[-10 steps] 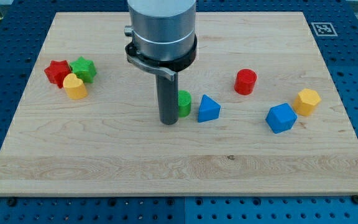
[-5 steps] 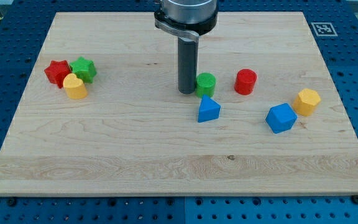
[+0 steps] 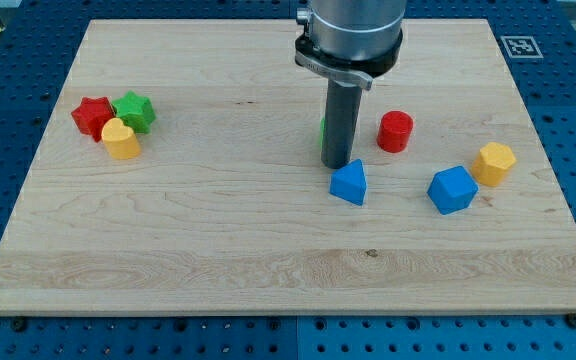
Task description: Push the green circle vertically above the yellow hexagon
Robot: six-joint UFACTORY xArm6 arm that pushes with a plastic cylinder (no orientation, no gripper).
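The green circle (image 3: 322, 141) is almost wholly hidden behind my rod; only a thin green sliver shows at the rod's left edge, near the board's middle. My tip (image 3: 337, 164) rests right in front of it and just above the blue triangle (image 3: 349, 184). The yellow hexagon (image 3: 494, 162) sits far to the view's right, beside the blue block (image 3: 453, 189). The red cylinder (image 3: 395, 131) stands just right of the rod.
A red star (image 3: 92, 115), a green star (image 3: 134, 110) and a yellow heart (image 3: 121, 139) cluster at the view's left. A marker tag (image 3: 517, 45) is at the board's top right corner.
My rod moved to the view's right, pushing the green circle up and right, and now covers it. The blue triangle shifted a little to the right and down.
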